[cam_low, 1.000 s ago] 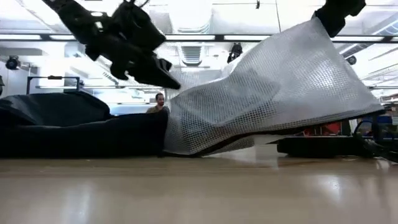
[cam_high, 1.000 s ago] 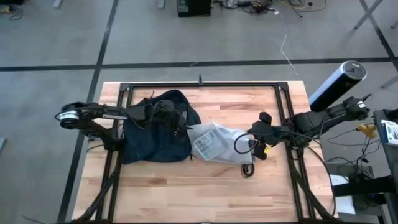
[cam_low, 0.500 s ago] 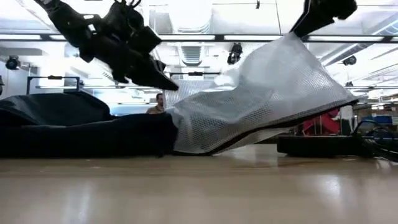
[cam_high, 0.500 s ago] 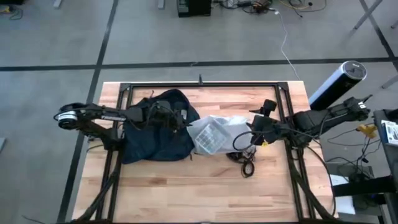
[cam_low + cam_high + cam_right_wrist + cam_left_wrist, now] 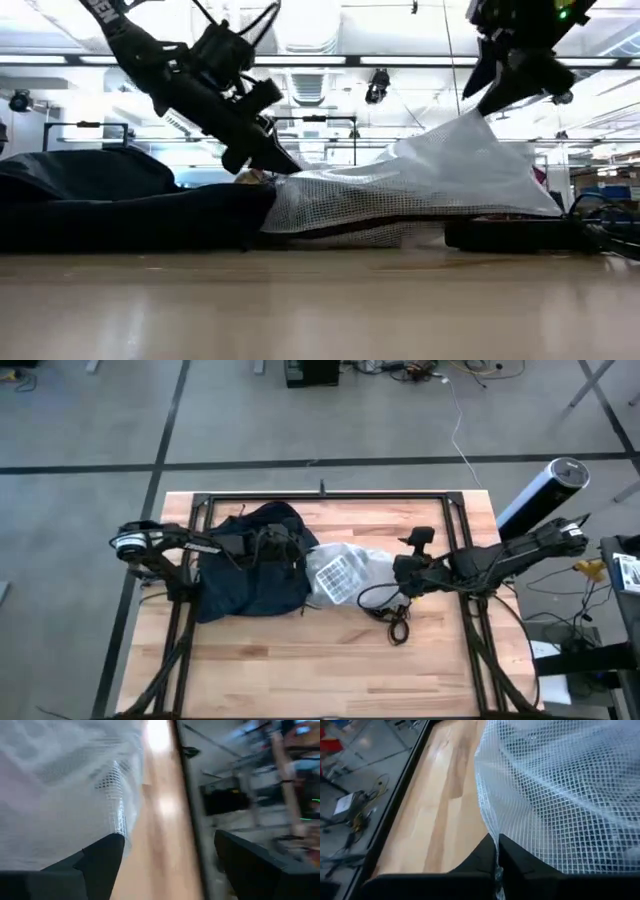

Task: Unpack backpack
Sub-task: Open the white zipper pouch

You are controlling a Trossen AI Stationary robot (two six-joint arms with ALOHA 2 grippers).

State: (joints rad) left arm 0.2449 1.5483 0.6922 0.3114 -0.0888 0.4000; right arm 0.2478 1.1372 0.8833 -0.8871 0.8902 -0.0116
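The dark navy backpack lies slumped on the left half of the table, also seen in the low view. A silvery mesh pouch lies from the backpack's right side onto the wood, its right end raised in a peak. My left gripper is shut at the pouch's left part. My right gripper stands open just above the raised peak, with the mesh edge close to the inside of one finger. My left gripper pinches an edge of the mesh pouch between its two shut fingers. It comes slanting down from the table's left side. The pouch's lower side rests on the table and against the backpack. My right gripper: I cannot tell whether one finger touches the pouch's edge.
Black headphones with looped cables lie on the wood right of the pouch, under my right arm, low and dark in the low view. A black frame runs round the table. Bare wood stretches along the near edge.
My right gripper has come down and a little toward the table's left. The pouch's raised right end has sunk with it, and the pouch now lies much flatter. My left gripper has moved down and toward the right, onto the pouch's left part.
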